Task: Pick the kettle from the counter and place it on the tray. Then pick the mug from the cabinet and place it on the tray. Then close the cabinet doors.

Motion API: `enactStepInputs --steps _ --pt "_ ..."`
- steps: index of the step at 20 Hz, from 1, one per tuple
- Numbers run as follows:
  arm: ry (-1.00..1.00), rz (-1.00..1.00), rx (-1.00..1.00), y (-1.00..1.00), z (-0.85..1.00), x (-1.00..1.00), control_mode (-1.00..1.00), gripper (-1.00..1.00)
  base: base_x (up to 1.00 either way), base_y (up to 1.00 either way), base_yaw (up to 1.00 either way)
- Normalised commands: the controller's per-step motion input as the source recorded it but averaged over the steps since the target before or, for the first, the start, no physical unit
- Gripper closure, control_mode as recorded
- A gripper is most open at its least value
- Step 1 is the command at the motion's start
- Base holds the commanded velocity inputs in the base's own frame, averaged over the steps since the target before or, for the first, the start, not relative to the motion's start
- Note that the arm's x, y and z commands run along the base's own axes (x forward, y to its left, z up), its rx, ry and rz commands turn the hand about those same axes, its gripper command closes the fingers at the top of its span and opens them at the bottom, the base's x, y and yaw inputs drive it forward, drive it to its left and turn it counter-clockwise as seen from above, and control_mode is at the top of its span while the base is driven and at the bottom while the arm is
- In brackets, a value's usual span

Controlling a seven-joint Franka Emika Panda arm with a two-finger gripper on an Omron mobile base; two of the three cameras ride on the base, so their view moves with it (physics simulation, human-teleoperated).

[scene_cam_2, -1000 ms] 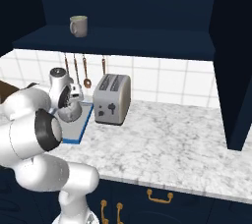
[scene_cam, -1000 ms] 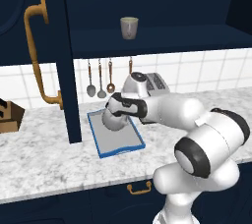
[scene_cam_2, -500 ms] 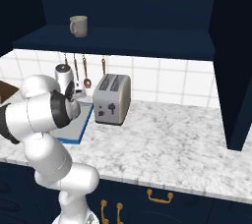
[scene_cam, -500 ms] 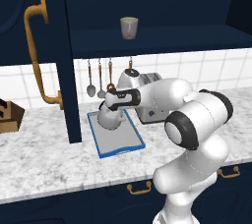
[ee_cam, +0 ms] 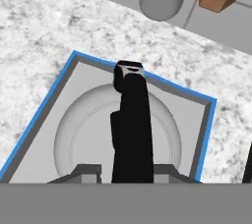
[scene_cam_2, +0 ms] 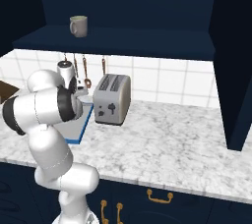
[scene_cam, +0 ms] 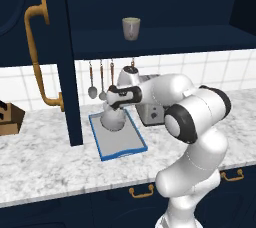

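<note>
Now the kettle (scene_cam: pixel 113 118) sits on the tray (scene_cam: pixel 131 147), left of the toaster (scene_cam_2: pixel 112 99). Gripper (scene_cam: pixel 114 103) over its handle; I cannot tell if released. I'd open fully, lift straight.

— What do you have behind the worktop?

— You're looking at a white tiled wall (scene_cam_2: pixel 167 83), with utensils (scene_cam: pixel 93 90) hanging against it.

— And nearby?

— You'll see a silver toaster (scene_cam_2: pixel 112 99), a wooden block (scene_cam: pixel 10 118) at the far left, and navy drawers with brass pulls (scene_cam_2: pixel 159 197) below.
</note>
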Motion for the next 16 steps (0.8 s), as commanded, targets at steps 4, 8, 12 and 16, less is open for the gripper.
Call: enactStepInputs --steps 4,8,12,16 --pt "-0.08 -0.05 0.00 0.14 -0.03 -0.17 -1.00 -1.00 0.00 0.00 0.00" --pt "-0.15 -0.06 0.00 0.19 0.00 -0.37 -1.00 -1.00 0.00 0.00 0.00" --pt "-0.18 -0.08 0.02 0.06 0.02 -0.52 -1.00 -1.00 0.00 0.00 0.00" --pt "-0.27 -0.14 0.02 -0.06 0.38 -0.71 -1.00 -1.00 0.00 0.00 0.00"
